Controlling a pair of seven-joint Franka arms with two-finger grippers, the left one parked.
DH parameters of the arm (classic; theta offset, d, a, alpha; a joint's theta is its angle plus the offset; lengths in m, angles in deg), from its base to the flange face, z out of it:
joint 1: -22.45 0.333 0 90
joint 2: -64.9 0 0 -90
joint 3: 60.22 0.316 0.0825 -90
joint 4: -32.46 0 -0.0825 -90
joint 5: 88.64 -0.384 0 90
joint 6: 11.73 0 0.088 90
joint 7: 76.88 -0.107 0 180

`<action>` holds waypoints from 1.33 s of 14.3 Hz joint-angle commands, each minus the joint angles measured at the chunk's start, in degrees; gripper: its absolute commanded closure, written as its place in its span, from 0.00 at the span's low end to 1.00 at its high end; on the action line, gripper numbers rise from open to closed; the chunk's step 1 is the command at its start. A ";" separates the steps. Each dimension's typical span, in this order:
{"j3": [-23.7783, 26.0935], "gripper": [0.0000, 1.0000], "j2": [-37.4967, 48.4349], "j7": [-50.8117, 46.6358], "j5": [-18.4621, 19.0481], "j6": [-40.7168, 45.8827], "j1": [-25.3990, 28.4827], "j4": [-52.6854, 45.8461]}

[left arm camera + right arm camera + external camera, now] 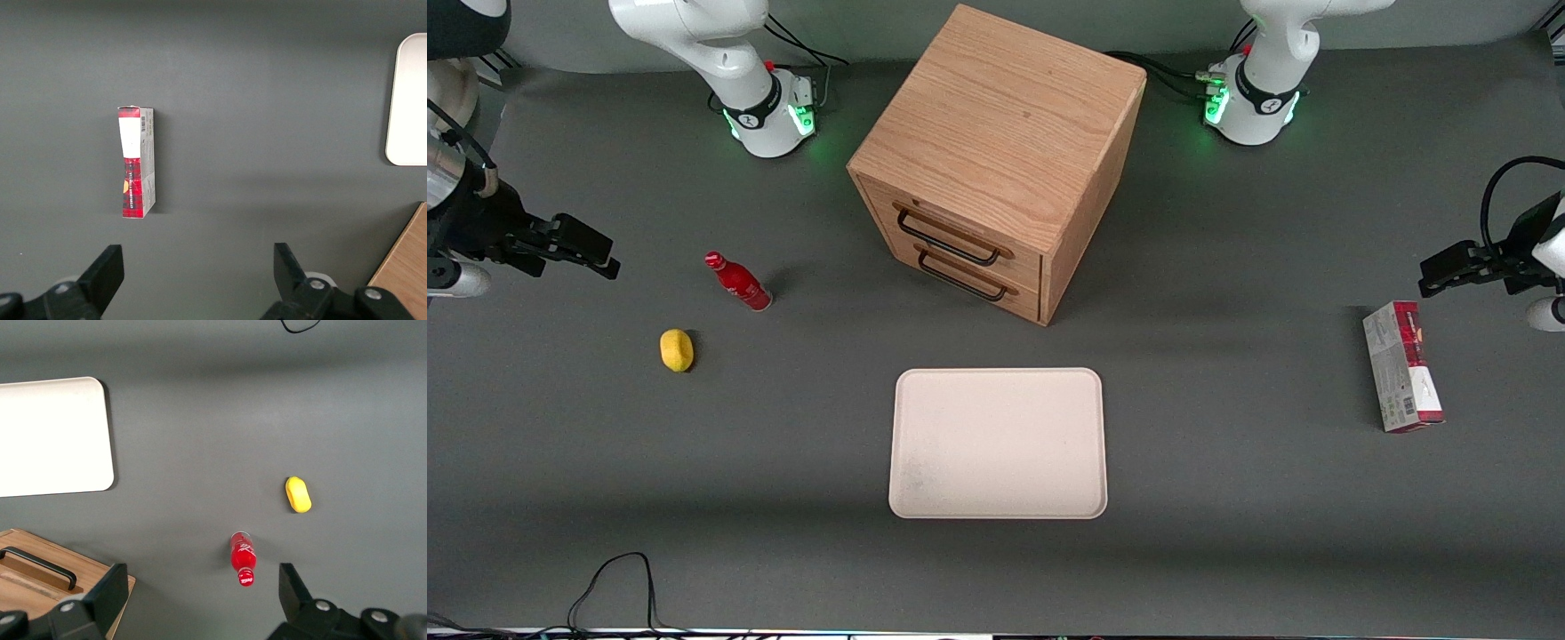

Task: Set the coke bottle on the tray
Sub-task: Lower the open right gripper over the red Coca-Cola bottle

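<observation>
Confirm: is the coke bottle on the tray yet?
No, the coke bottle stands on the table beside the lemon, apart from the tray; the open gripper holds nothing.

The gripper hangs above the dark grey table with its two black fingers spread wide and nothing between them. The coke bottle stands upright on the table, its red cap facing the camera. A yellow lemon lies near it. The cream tray sits well apart from both. A corner of the wooden drawer cabinet shows a black handle.
</observation>
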 commanded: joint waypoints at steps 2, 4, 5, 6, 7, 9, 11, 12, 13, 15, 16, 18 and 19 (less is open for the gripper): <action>0.83 0.00 -1.34 -0.90 0.71 1.37 -0.61 -2.19; 0.91 0.00 -1.34 -0.90 0.62 2.59 -0.44 -0.62; 0.92 0.00 -1.00 -0.55 0.71 3.81 -0.26 1.92; 0.74 0.00 -0.30 -0.03 0.71 3.30 -0.26 5.77; 0.57 0.00 0.58 1.37 0.71 1.82 -0.17 9.64; 0.04 0.00 5.22 2.87 0.62 -7.02 -0.09 21.56; -2.24 0.00 11.90 6.20 0.54 -18.27 0.26 36.24; -3.21 0.00 14.54 8.13 0.54 -22.67 0.27 41.88; -3.74 0.00 16.04 9.72 0.54 -26.11 0.27 45.94; -4.01 0.00 18.07 10.00 0.62 -32.44 0.27 52.97; -4.01 0.00 19.30 10.00 0.62 -36.47 0.27 57.10; -4.01 0.00 20.62 10.00 0.62 -44.48 0.27 64.32; -4.01 0.00 20.54 9.91 0.62 -48.25 0.35 66.78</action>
